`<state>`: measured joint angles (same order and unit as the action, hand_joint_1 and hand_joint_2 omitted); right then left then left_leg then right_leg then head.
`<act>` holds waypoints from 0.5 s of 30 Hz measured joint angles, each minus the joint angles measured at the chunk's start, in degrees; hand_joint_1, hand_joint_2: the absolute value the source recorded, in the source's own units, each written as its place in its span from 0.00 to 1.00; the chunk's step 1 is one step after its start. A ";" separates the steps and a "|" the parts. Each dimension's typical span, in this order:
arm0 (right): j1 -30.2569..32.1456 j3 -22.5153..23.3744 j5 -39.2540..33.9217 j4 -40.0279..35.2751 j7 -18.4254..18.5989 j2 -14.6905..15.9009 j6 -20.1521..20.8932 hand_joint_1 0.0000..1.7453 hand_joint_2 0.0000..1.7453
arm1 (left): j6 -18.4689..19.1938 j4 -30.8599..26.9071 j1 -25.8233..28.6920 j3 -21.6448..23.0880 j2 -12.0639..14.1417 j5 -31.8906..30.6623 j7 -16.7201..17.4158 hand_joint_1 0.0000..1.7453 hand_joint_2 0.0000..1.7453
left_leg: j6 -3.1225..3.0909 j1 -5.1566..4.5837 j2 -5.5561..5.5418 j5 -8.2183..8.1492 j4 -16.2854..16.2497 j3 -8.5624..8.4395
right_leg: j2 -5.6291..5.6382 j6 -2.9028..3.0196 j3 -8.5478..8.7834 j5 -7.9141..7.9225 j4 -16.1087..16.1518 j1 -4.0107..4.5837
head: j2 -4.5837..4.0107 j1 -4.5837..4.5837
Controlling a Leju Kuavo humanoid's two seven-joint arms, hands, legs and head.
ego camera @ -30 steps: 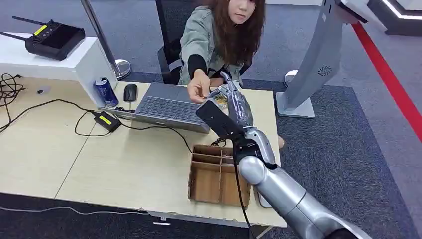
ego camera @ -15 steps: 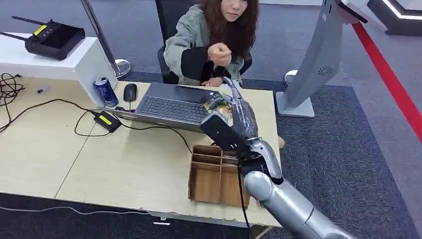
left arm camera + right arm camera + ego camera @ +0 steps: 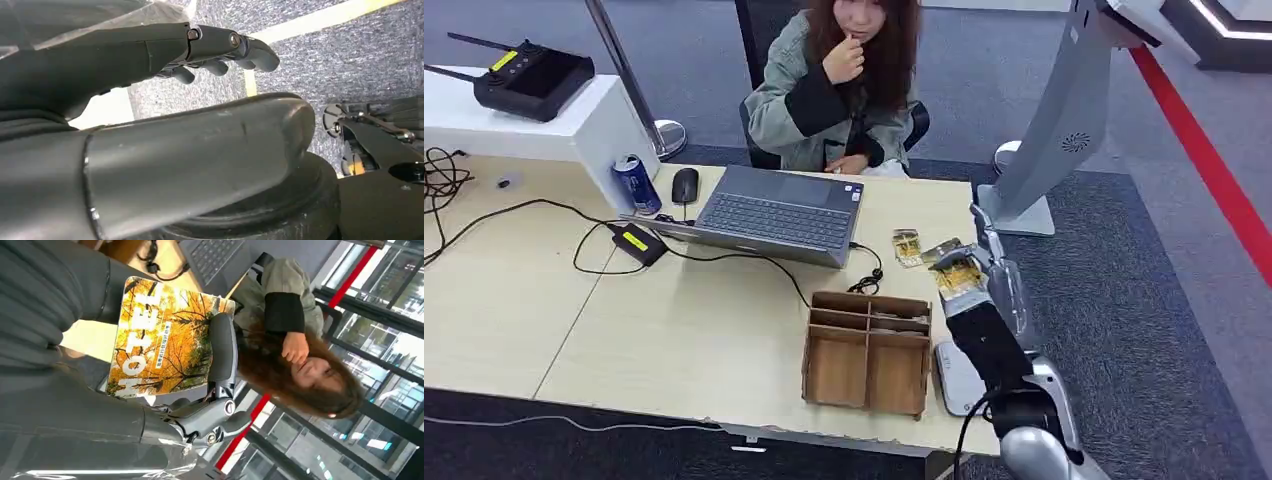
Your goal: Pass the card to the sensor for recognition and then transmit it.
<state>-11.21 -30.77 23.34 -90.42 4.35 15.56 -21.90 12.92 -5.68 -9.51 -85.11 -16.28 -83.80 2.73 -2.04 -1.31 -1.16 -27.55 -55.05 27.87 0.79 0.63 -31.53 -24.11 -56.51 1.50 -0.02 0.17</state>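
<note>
My right hand point(image 3: 992, 272) holds a card point(image 3: 958, 276) printed with yellow autumn trees, above the table's right edge. In the right wrist view the thumb point(image 3: 222, 352) presses on the card's face point(image 3: 160, 340), with the fingers point(image 3: 210, 422) behind it. A flat white-grey sensor pad point(image 3: 957, 378) lies on the table below the hand, just right of the cardboard box. A second, similar card point(image 3: 907, 247) lies on the table beside the held one. My left hand point(image 3: 200, 50) hangs over the carpet, fingers apart and holding nothing.
A person point(image 3: 834, 90) sits behind the table with a hand raised to the face. A laptop point(image 3: 774, 213), a mouse point(image 3: 685, 185), a can point(image 3: 636, 183) and cables sit at the back. A divided cardboard box point(image 3: 867, 352) stands near the front edge. A grey kiosk stand point(image 3: 1049, 130) rises at the right.
My right arm has drawn back from the person, right and toward me, with the card still in it. The person has pulled the outstretched hand back to the face.
</note>
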 joint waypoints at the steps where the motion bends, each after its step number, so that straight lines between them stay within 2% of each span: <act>1: 0.89 0.32 0.02 -0.46 -0.24 0.26 -0.52 1.00 1.00 | -0.11 0.00 -0.03 -0.33 0.00 0.15 -0.02 0.00 0.00 | 0.00 0.00 0.00 0.00 0.00 0.00 | 0.00 0.00 -0.01 0.00 0.00 0.00 | 0.00 -0.02; 10: 6.91 1.27 -6.47 0.70 -4.30 1.05 -6.49 1.00 1.00 | -1.05 0.00 -0.26 -1.97 0.00 1.77 -0.33 0.00 0.00 | 0.01 0.01 0.01 0.01 0.01 0.01 | 0.00 0.01 -0.01 -0.01 -0.04 0.02 | 0.00 -0.02; 15: 8.48 1.09 -7.32 3.85 -4.65 1.33 -9.66 1.00 1.00 | -1.42 0.00 -0.30 -2.27 -0.04 2.58 -0.35 0.00 0.00 | 0.01 0.01 0.02 0.01 0.01 0.01 | 0.00 0.01 -0.01 0.00 -0.04 0.01 | 0.00 -0.02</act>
<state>-2.73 -29.68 16.02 -86.57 -0.31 16.90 -31.56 11.50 -5.68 -9.81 -87.38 -16.33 -81.22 2.38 -2.03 -1.30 -1.15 -27.54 -55.04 27.88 0.79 0.64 -31.54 -24.12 -56.55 1.52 -0.02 0.15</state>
